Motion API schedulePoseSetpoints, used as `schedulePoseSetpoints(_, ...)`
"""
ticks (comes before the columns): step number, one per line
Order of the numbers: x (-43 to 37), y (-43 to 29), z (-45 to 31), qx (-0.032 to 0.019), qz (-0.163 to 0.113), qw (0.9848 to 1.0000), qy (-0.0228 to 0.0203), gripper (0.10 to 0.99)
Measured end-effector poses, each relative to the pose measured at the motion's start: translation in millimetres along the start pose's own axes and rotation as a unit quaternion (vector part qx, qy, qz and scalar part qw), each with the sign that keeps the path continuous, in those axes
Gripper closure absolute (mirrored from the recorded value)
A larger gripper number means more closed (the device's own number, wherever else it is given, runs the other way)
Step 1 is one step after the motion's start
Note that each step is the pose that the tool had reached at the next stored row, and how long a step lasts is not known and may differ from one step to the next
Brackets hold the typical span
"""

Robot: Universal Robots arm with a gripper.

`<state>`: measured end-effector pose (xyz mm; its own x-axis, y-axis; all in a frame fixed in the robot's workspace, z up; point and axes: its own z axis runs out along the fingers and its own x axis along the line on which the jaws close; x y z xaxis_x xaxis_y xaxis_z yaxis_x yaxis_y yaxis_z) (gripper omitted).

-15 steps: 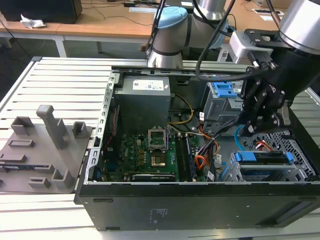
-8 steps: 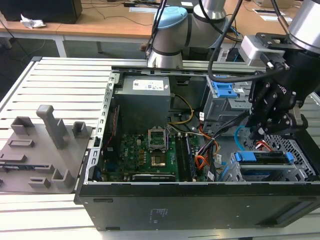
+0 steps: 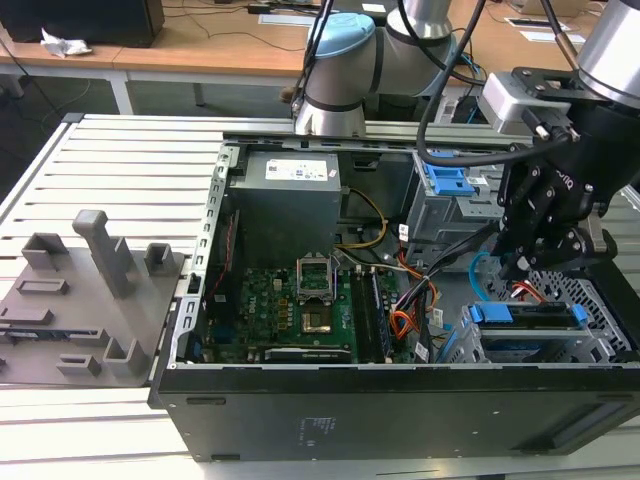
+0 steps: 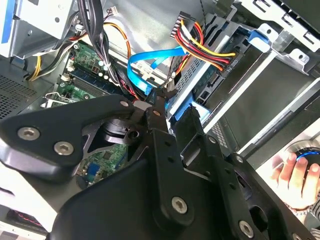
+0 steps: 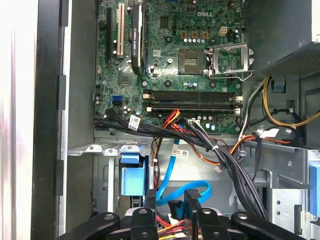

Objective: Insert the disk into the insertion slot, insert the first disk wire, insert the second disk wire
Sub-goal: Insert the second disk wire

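Crowding jaws (image 4: 167, 107): blue cable (image 4: 145, 67), wire bundle (image 4: 200, 42)

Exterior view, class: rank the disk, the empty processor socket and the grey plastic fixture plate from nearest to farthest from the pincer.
1. The disk, in the insertion slot just below the pincer.
2. The processor socket, mid-case, toward the exterior view's left.
3. The fixture plate, outside the case at the exterior view's far left.

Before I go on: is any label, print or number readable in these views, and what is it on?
Power supply sticker: print too small to read.
Motherboard: a white maker's mark and tiny component codes, not quoted here.
White cable tags: too small to read.
Case's outer wall: faint markings, unreadable.
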<state>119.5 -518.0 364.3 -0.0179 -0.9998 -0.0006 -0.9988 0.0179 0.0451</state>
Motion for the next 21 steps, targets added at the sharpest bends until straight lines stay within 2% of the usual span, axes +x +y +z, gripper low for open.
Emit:
schedulePoseSetpoints(1,0.0,0.0,0.0,0.0000,0.000,1.0000,0.0000,0.741)
schedulePoseSetpoints(2,0.0,0.0,0.0,0.0000,0.000,1.0000,0.0000,0.808)
schedulePoseSetpoints(3,0.0,0.0,0.0,0.0000,0.000,1.0000,0.0000,0.922)
schedulePoseSetpoints(21,0.0,0.0,0.0,0.0000,-0.002,1.0000,0.0001,0.925)
